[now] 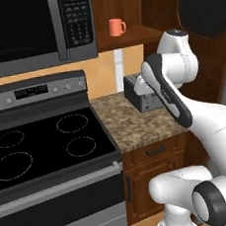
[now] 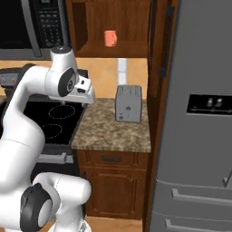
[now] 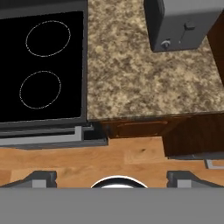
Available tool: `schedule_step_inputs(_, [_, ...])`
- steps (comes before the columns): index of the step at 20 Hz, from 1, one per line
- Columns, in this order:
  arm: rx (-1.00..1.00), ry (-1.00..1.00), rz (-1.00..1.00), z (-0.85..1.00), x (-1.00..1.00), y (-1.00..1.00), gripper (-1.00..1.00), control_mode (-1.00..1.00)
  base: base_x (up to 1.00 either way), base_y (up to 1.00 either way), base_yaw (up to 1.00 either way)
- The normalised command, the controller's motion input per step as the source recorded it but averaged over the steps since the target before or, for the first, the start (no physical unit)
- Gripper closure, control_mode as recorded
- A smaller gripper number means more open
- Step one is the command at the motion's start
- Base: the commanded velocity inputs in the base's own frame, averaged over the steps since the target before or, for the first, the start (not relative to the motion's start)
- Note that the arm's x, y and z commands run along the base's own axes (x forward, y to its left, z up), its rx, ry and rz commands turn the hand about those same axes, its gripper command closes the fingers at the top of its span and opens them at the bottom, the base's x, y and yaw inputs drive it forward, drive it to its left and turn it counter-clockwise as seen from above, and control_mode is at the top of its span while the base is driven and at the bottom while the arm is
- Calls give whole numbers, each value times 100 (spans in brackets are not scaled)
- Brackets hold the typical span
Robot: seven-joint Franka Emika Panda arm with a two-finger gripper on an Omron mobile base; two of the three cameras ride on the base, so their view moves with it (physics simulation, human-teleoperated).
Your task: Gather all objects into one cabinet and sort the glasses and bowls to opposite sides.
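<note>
A: From the left, what's there?
B: One coral-orange mug (image 1: 117,27) on the open cabinet (image 1: 123,14) shelf, beside the microwave (image 1: 31,30); one toaster (image 1: 141,93) on the counter (image 1: 136,124).
A: From the right?
B: The same mug, blurry, plus a refrigerator (image 2: 199,118).
A: The hand camera?
B: Two stove (image 3: 41,65) burners, and the gripper (image 3: 111,179) spread wide, holding nothing.

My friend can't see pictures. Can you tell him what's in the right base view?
A coral-orange mug sits alone in an open wooden wall cabinet. Below it a grey toaster stands on a speckled counter, with the white robot arm on the left and a grey fridge on the right.
</note>
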Motion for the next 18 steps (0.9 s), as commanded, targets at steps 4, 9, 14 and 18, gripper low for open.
schedule_step_inputs(4, [0, 0, 0, 0, 0, 0, -100, 100, 58, -5, -4])
schedule_step_inputs(9, [0, 0, 0, 0, 0, 0, -100, 100, 36, -20, -3])
schedule_step_inputs(14, [0, 0, 0, 0, 0, 0, -100, 100, 39, -22, -2])
schedule_step_inputs(18, [0, 0, 0, 0, 0, 0, -100, 100, 59, -13, -2])
